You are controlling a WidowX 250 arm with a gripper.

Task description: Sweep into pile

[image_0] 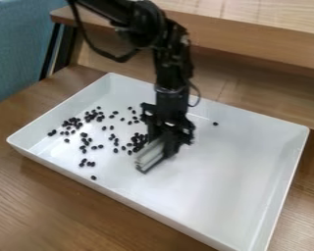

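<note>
Because beans (pixel 84 135) look light, hard and apt to roll, push low. Claw (pixel 165 142) closed on pale bar (pixel 149 155), likely stiff; best held mid-length.

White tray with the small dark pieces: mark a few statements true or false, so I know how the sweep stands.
1. The gripper hangs down over the white tray. True.
2. The small dark pieces all sit in one tight pile. False: many lie scattered, singly or in loose clusters.
3. A lone dark piece lies to the right of the gripper in the view. True.
4. Most of the dark pieces lie to the right of the gripper in the view. False: most lie to its left.
5. The tray rests on a wooden table. True.
</note>
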